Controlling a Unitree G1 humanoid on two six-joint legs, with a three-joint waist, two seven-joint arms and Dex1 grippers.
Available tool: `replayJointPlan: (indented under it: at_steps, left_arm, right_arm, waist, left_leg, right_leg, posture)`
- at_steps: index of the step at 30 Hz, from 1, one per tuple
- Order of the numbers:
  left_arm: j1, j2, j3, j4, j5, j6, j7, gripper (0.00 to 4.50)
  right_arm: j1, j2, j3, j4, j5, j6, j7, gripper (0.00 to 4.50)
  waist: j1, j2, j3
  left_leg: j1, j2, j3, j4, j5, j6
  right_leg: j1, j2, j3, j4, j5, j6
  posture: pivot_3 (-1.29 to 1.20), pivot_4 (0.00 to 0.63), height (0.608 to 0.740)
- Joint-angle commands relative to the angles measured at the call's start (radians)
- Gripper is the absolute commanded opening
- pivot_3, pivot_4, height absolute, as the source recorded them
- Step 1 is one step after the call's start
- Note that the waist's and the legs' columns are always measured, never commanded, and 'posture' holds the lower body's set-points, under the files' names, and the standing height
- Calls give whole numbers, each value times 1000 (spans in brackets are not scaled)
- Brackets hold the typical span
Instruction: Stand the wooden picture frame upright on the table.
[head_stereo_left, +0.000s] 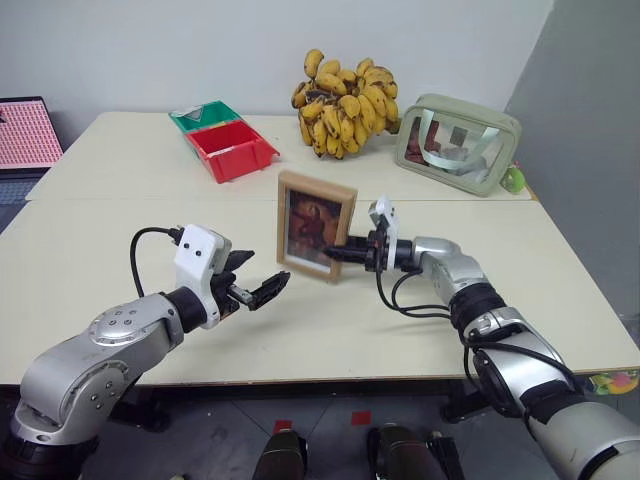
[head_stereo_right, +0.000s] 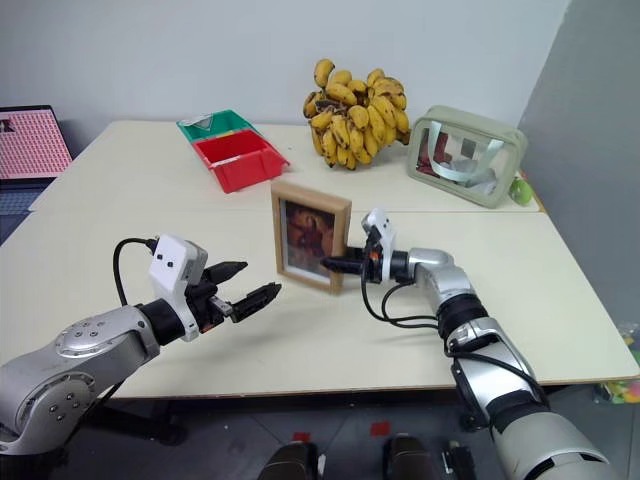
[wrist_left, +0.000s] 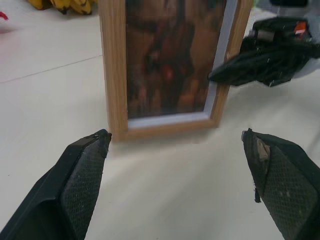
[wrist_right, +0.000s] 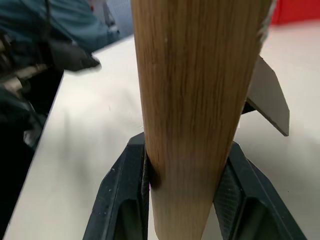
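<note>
The wooden picture frame stands upright near the middle of the table, its reddish-brown picture facing me. My right gripper is shut on the frame's right edge, low down; the right wrist view shows the wood clamped between both fingers, with the fold-out easel stand sticking out behind. My left gripper hovers open just in front and to the left of the frame, touching nothing. In the left wrist view its fingers are spread wide before the frame.
At the back of the table stand a red bin and a green bin, a big bunch of bananas and a clear pouch. A laptop with a pink screen sits at the far left.
</note>
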Motion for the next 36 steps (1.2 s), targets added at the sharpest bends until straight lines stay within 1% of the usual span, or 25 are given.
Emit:
replayJointPlan:
  at_steps: [1,4,6,7,8,9,11,13,16,17,19,20,22,24,25,27,29,30,32,34,36]
  left_arm:
    - [6,-18,33,-9,37,-20,-35,4500]
    - [-6,-29,35,18,64,-20,-54,4500]
    - [-17,-36,34,32,78,-19,-63,4500]
    - [-22,-40,34,36,83,-17,-67,4500]
    - [-30,-46,33,43,86,-16,-70,4500]
    - [-40,-53,30,51,89,-15,-73,4500]
    - [-56,-62,20,64,104,-16,-83,4500]
    - [-66,-70,17,74,117,-15,-93,4500]
    - [-79,-74,17,89,133,-12,-114,4500]
    - [-83,-72,21,96,137,-12,-125,4500]
    - [-89,-68,27,110,147,-12,-143,4500]
    - [-96,-62,30,123,153,-13,-155,4500]
    - [-113,-48,39,149,161,-11,-184,4500]
    - [-136,-21,48,173,155,12,-223,4500]
    - [-146,-5,50,183,153,24,-244,4500]
    - [-167,32,63,211,139,47,-290,4500]
    - [-190,63,83,241,130,62,-328,4500]
    - [-201,77,95,259,127,69,-346,4500]
    - [-216,98,111,280,121,86,-378,4500]
    - [-230,109,117,288,116,100,-398,4500]
    - [-244,111,108,291,131,94,-407,4500]
  right_arm:
    - [-20,6,-30,68,-61,-55,10,1283]
    - [-30,23,-66,87,-58,-13,5,1283]
    - [-39,28,-83,94,-63,6,-7,1978]
    - [-41,29,-89,95,-69,8,-12,2041]
    - [-45,29,-98,98,-73,12,-21,2216]
    - [-49,28,-107,100,-78,9,-32,2573]
    - [-55,25,-124,105,-83,10,-51,2840]
    - [-54,19,-133,100,-92,10,-56,3438]
    - [-23,-15,-128,47,-106,32,-14,4065]
    - [5,-40,-117,9,-119,34,8,4476]
    - [58,-85,-99,-63,-136,46,49,4476]
    - [101,-128,-84,-122,-154,42,66,4476]
    - [192,-215,-63,-270,-175,90,93,4476]
    - [293,-305,-29,-460,-218,107,97,4476]
    - [339,-336,-25,-571,-216,137,93,4476]
    - [403,-370,-46,-845,-167,334,23,4476]
    - [411,-343,-105,-1065,-73,594,-97,4476]
    - [402,-311,-141,-1155,-25,726,-165,4476]
    - [384,-251,-188,-1286,36,909,-272,4476]
    - [374,-209,-208,-1362,65,1017,-345,4476]
    - [376,-197,-210,-1386,72,1055,-388,4476]
  waist:
    - [-1,0,0]
    - [0,0,0]
    - [-1,0,0]
    - [-1,0,0]
    - [-2,0,0]
    - [-2,0,0]
    - [-2,0,0]
    - [-3,0,0]
    - [-4,0,0]
    - [-3,0,0]
    - [-2,0,0]
    - [-1,0,0]
    - [4,0,0]
    - [5,0,0]
    - [3,0,0]
    - [-2,0,0]
    - [-18,1,0]
    - [-24,1,0]
    - [-30,1,0]
    - [-27,1,0]
    - [-21,0,0]
  left_leg:
    - [0,0,0,0,0,0]
    - [3,1,-2,1,0,0]
    - [6,1,-3,1,0,0]
    - [6,1,-3,2,0,0]
    - [6,1,-3,2,0,0]
    - [6,1,-2,3,0,0]
    - [5,1,-2,3,0,0]
    - [5,1,-2,2,0,0]
    - [5,1,-2,1,0,0]
    - [4,1,-3,0,0,0]
    - [3,1,-3,0,0,0]
    - [3,1,-3,0,0,0]
    - [3,1,-3,1,0,0]
    - [3,0,-2,1,0,0]
    - [3,0,-3,2,0,0]
    - [3,0,-2,2,0,0]
    - [4,2,-2,1,0,0]
    - [5,3,-1,1,0,0]
    - [5,3,-3,1,0,0]
    - [5,4,-4,1,0,0]
    - [3,4,-4,1,0,0]
  right_leg:
    - [0,0,0,0,0,0]
    - [2,1,-2,2,0,0]
    - [5,1,-3,2,0,0]
    - [6,1,-3,2,0,0]
    - [6,1,-3,2,0,0]
    - [5,1,-2,1,0,0]
    - [5,1,-2,1,0,0]
    - [5,1,-2,1,0,0]
    - [5,1,-2,1,0,0]
    - [4,1,-3,1,0,0]
    - [4,1,-3,1,0,0]
    - [4,1,-3,1,0,0]
    - [5,1,-3,1,-1,1]
    - [5,0,-3,1,-1,1]
    - [5,0,-3,1,-1,1]
    - [4,0,-3,1,-1,1]
    - [3,1,-3,2,-1,1]
    - [1,1,-3,3,-1,0]
    - [0,1,-3,5,0,0]
    - [-1,2,-5,6,0,0]
    - [-2,2,-6,5,0,0]
  posture:
    - [0,150,740]
    - [0,150,740]
    - [0,150,740]
    - [0,150,740]
    - [0,150,740]
    - [0,150,740]
    - [0,150,740]
    - [0,150,740]
    - [0,150,740]
    - [0,150,740]
    - [0,150,740]
    - [0,150,740]
    - [0,150,740]
    - [0,150,740]
    - [0,150,740]
    - [0,150,740]
    - [0,150,740]
    - [0,150,740]
    - [0,150,740]
    - [0,150,740]
    - [0,150,740]
